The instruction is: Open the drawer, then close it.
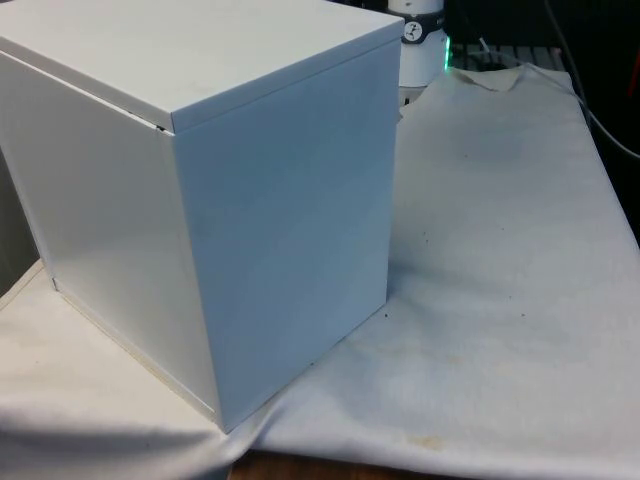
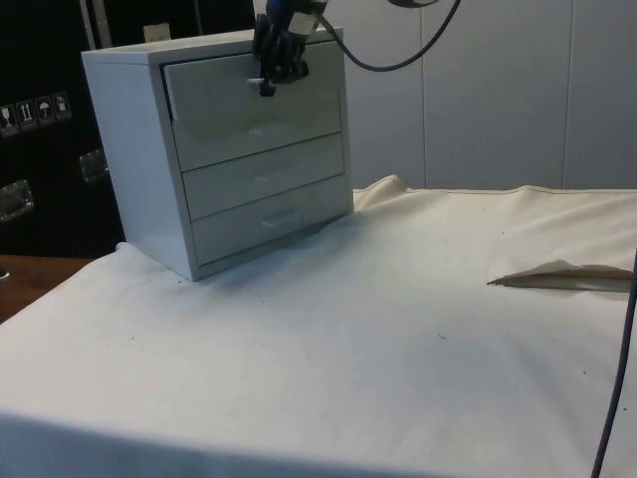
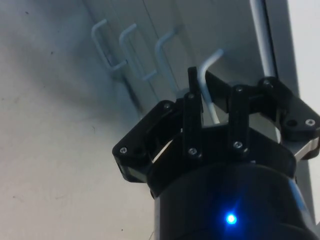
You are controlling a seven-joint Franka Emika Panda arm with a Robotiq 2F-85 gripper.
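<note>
White cloth (image 2: 398, 329) covers the table near a white four-drawer chest (image 2: 149, 149).
Black two-finger gripper (image 3: 210, 107) grips the top drawer's white wire handle (image 3: 207, 75); dark cabinets stand behind.

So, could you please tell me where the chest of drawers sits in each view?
Front view: the chest of drawers takes up the front view's left, its plain sides to the camera.
Side view: far left on the table, drawer fronts showing, the gripper at the top drawer.
Wrist view: its handles beyond the fingers.
Shared landmark: the white cloth.
</note>
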